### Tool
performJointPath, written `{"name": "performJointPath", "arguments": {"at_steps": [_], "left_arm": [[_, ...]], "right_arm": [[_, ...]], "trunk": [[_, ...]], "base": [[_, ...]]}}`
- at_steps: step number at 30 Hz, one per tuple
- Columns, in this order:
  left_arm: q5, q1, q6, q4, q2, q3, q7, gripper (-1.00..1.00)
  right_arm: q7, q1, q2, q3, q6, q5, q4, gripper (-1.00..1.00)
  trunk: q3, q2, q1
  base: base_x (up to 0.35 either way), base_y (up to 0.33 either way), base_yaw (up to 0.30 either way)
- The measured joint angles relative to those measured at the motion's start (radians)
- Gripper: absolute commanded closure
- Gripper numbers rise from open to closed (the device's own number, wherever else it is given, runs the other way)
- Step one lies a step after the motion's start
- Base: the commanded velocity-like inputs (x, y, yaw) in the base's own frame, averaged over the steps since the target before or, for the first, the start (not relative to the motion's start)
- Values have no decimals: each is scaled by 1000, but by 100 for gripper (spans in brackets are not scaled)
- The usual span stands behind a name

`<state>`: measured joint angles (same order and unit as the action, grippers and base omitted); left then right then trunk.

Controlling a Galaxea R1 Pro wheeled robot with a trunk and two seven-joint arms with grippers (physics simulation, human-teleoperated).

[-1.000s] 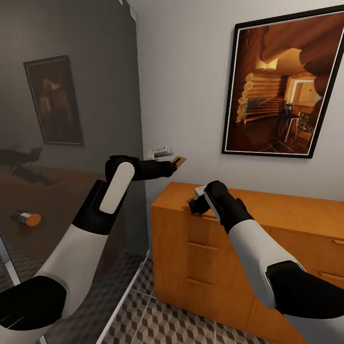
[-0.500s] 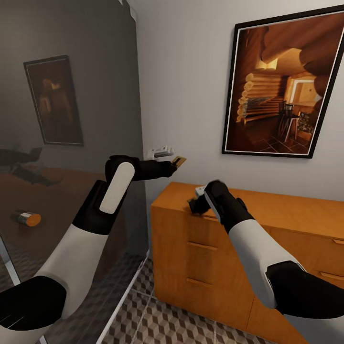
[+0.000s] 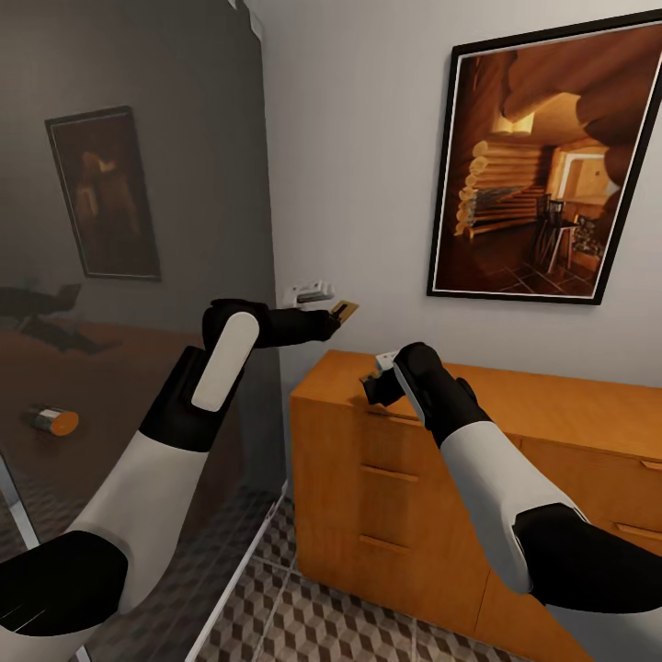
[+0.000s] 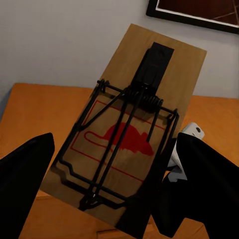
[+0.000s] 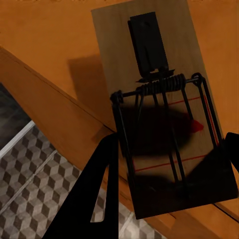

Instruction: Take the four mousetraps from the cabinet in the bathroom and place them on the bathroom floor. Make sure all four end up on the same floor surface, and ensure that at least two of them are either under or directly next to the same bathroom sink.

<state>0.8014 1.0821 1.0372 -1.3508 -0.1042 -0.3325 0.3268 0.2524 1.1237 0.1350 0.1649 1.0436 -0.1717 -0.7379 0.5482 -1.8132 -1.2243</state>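
Against the previous head frame, right gripper [image 3: 375,384] raised slightly off the cabinet [image 3: 405,487] top, near its front left corner; left arm unchanged. Nearest: bathroom floor [image 3: 322,616] tiles at the cabinet's foot, open room in front of the drawers. Right gripper clamped on a mousetrap [image 5: 162,104]; right wrist view gives the board flat, spring clear, red print mostly in shadow, overhanging the cabinet's front edge with tiles below, detail lost in the head view. Beyond, above and left of the cabinet's left end, left gripper [image 3: 338,315] clamped on a second mousetrap [image 4: 127,134], held clear of the top, near the wall. Framed picture [image 3: 542,165] above the cabinet.
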Motion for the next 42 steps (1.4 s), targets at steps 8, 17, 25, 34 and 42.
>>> {"name": "performJointPath", "arguments": {"at_steps": [8,17,25,34,42], "left_arm": [[0,0,1,0,0,0,0,100],[0,0,1,0,0,0,0,100],[-1,0,1,0,0,0,0,100],[-1,0,1,0,0,0,0,100],[-1,0,1,-1,0,0,-1,100]], "right_arm": [[0,0,0,1,0,0,-1,100],[0,0,0,1,0,0,-1,100],[0,0,-2,3,0,0,-1,100],[2,0,-11,-2,0,0,-75,100],[2,0,-31,-2,0,0,-218,100]], "trunk": [[0,0,0],[0,0,0],[0,0,0],[0,0,0],[0,0,0]], "base": [[0,0,0],[0,0,0],[0,0,0],[0,0,0],[0,0,0]]}}
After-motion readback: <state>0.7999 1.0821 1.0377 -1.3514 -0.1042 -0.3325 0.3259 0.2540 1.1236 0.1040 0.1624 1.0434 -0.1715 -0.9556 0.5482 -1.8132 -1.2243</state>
